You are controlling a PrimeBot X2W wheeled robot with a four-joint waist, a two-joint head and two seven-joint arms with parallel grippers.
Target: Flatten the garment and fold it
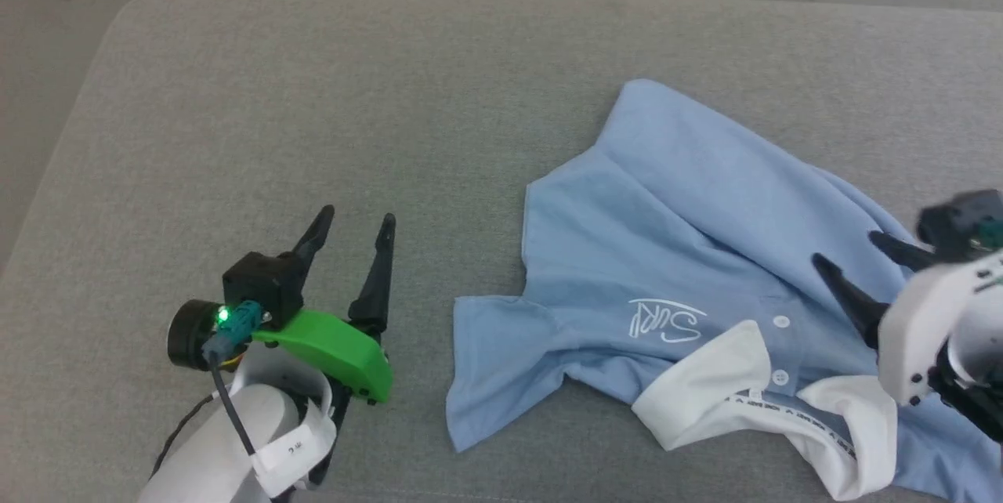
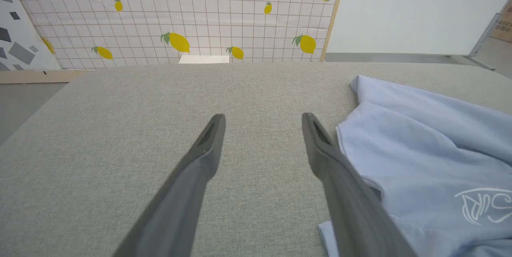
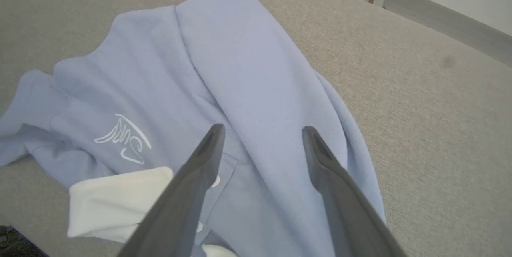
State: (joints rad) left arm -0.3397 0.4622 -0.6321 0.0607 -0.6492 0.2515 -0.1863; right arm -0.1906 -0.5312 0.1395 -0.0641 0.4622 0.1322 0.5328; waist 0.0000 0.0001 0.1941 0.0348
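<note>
Light blue soft polo shirt with white collar (image 1: pixel 689 252) lies rumpled right of centre on the grey padded desk (image 1: pixel 313 95), limp and light, probably best pinched at shoulder or hem edges, while the left tool (image 1: pixel 356 215), lower left, and the right tool (image 1: pixel 846 247), over the shirt, both stand spread and empty.

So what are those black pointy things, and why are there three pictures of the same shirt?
Those are a robot's two hands, called end effectors. Each has two long dark fingers. One picture comes from a camera on its head, looking down. The other two come from cameras on its wrists, looking along the fingers. A light blue shirt with a white collar lies crumpled on a grey padded surface. The left end effector is open over bare surface beside the shirt. The right end effector is open over the shirt. Neither holds anything.
</note>
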